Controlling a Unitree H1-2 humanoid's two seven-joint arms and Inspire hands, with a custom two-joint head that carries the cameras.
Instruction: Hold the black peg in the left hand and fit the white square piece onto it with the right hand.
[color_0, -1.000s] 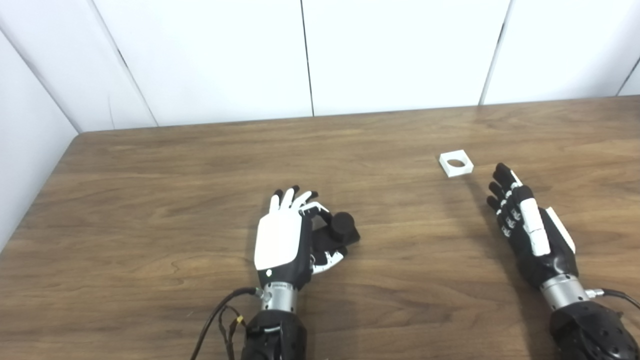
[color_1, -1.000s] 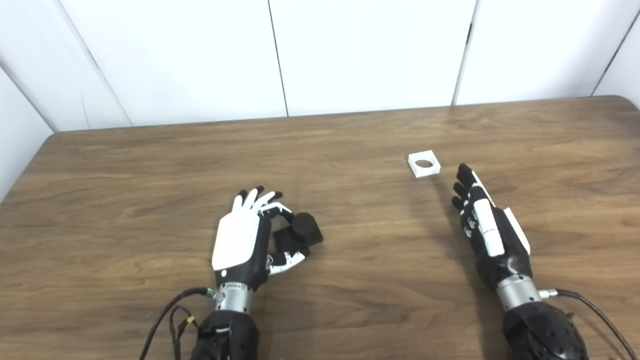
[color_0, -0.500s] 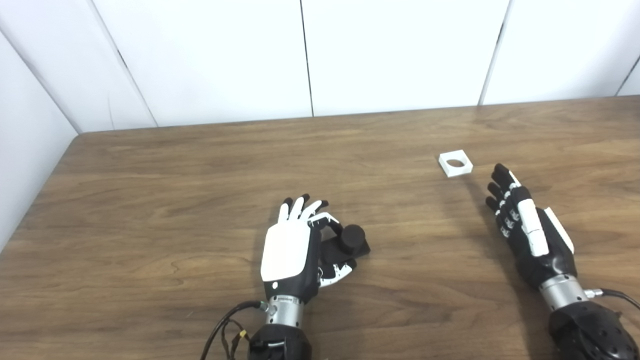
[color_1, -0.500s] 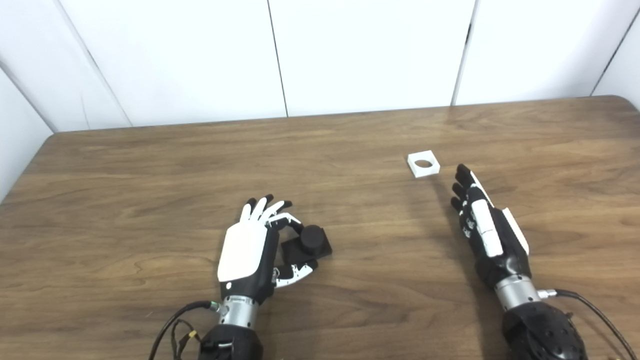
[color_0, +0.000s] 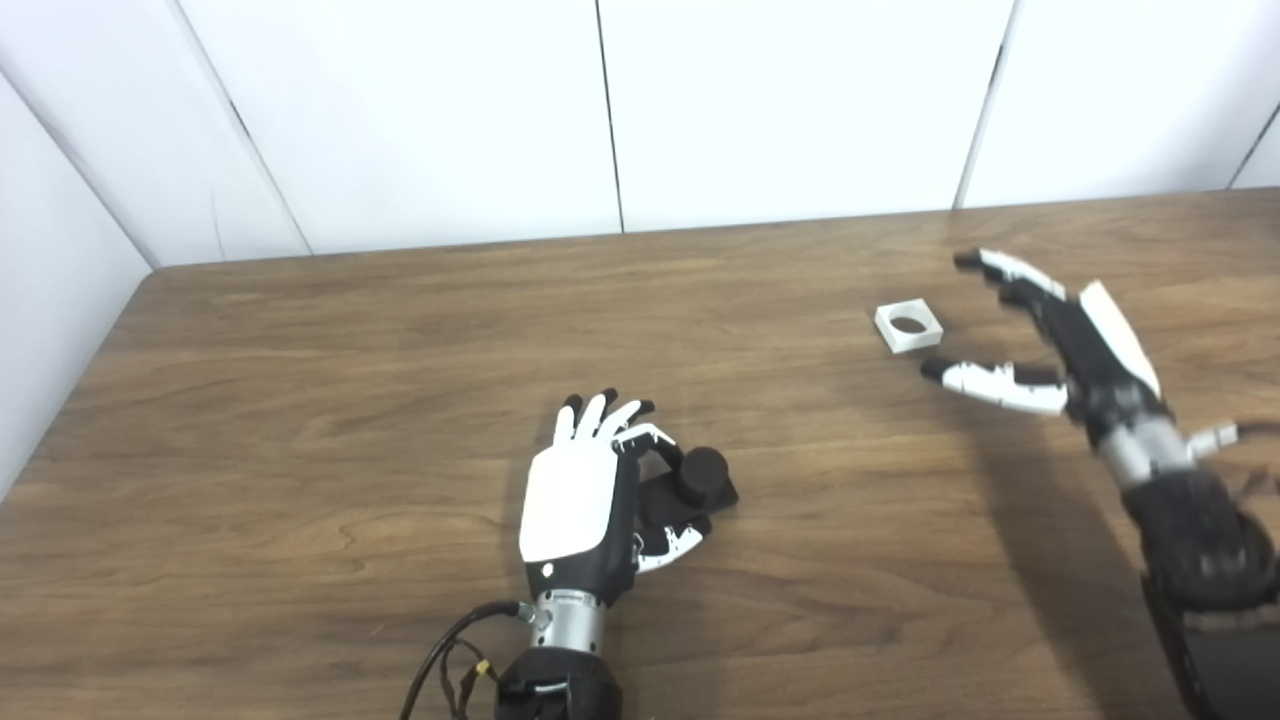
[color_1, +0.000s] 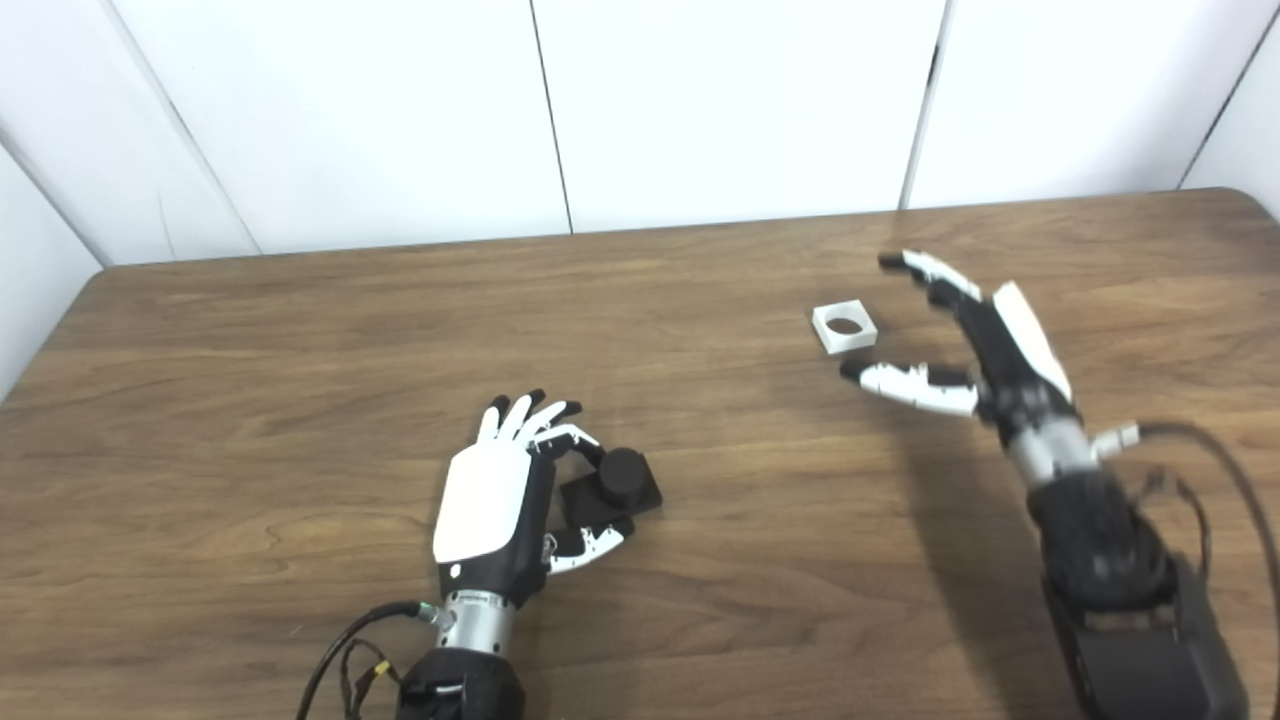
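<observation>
The black peg (color_0: 703, 478), a short cylinder on a square black base, rests on the wooden table (color_0: 320, 400) near the middle front. My left hand (color_0: 585, 495) lies beside it on its left, only the index finger and thumb curled around the base and touching it. The white square piece (color_0: 908, 328) with a round hole lies flat on the table at the right. My right hand (color_0: 1050, 335) is raised just right of it, open, its fingers and thumb spread apart; it does not touch the piece.
White wall panels (color_0: 600, 110) stand along the table's far edge and left side. Cables (color_0: 450, 660) trail from my left wrist at the front edge.
My right hand has lifted off the table, moved up toward the white piece and spread open. My left hand with the peg has hardly moved in the last half second.
</observation>
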